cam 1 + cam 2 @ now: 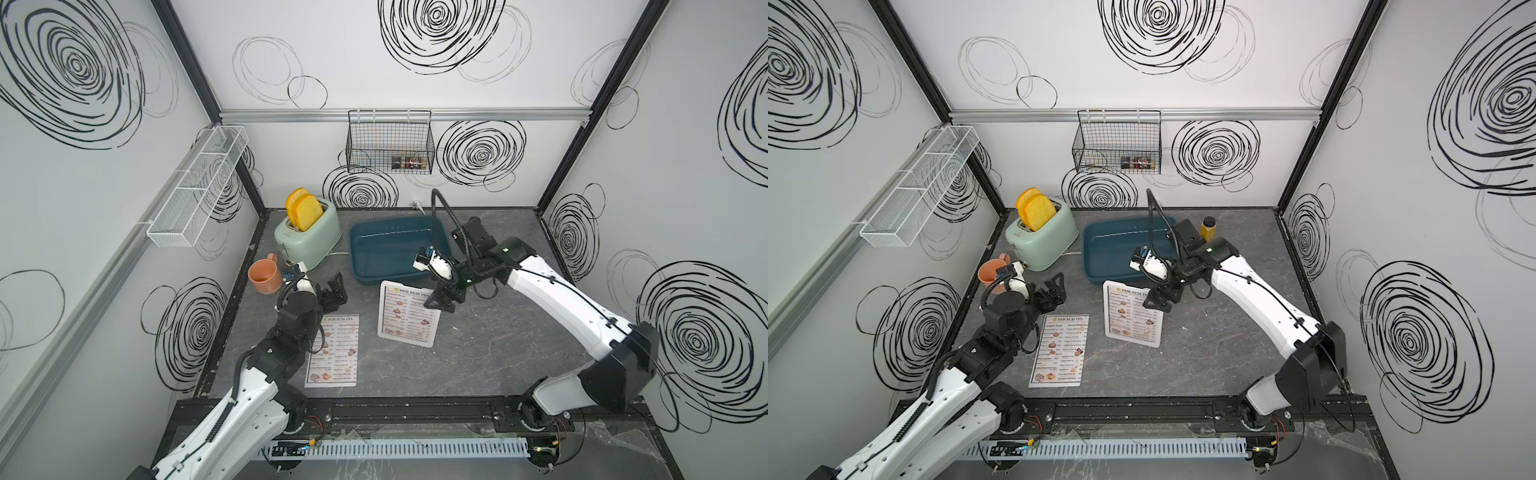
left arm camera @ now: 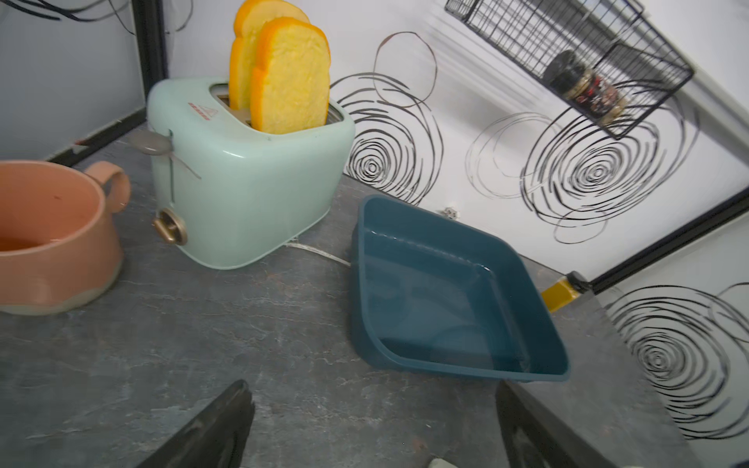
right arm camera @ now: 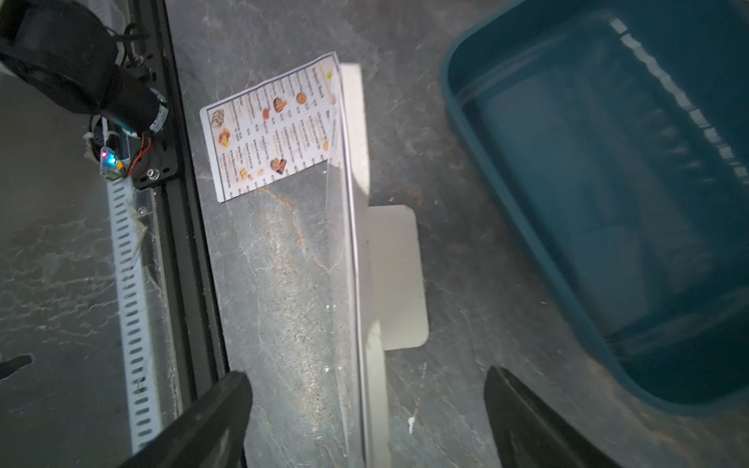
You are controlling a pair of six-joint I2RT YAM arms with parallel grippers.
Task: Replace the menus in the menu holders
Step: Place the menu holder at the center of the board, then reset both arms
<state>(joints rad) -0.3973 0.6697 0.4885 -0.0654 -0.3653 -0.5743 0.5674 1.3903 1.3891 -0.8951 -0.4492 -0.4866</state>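
**Both top views.** A grey table (image 1: 498, 345) lay inside a white enclosure. The menu holder (image 1: 405, 340), a white leaning stand with a clear front, stood near the centre of the frame. It was just below the near rim of a dark blue tray (image 1: 374, 249). A framed menu (image 1: 403, 316) headed "DIM SUM INN" showed behind the clear front. A loose menu (image 1: 336, 353) of the same print lay flat on the table, lower left of the holder and apart from it. Its left edge was covered by the left arm.

**Tools.** The right tool (image 1: 443, 302) hung over the holder's upper right corner with its jaws apart. In the right wrist view its fingers (image 3: 210, 421) stood wide on either side of the holder's top edge, clamped on nothing. The printed sheet seen in that view was the loose menu. The left tool (image 1: 336, 291) hovered left of the holder, just above the loose menu's top edge in the frame. Its jaws were also apart, and its fingers (image 2: 219, 421) had only bare table between them.

**Surroundings.**
- A mint-green toaster (image 1: 309, 241) holding two bread slices (image 1: 305, 210) stood upper left of the tray.
- An orange mug (image 1: 264, 276) stood lower left of the toaster.
- A black wire basket (image 1: 390, 143) hung on the back wall and held a small jar (image 1: 409, 163).
- A white mesh shelf (image 1: 199, 191) hung on the left wall.
- A yellow bottle (image 1: 1207, 226) stood at the tray's upper right.
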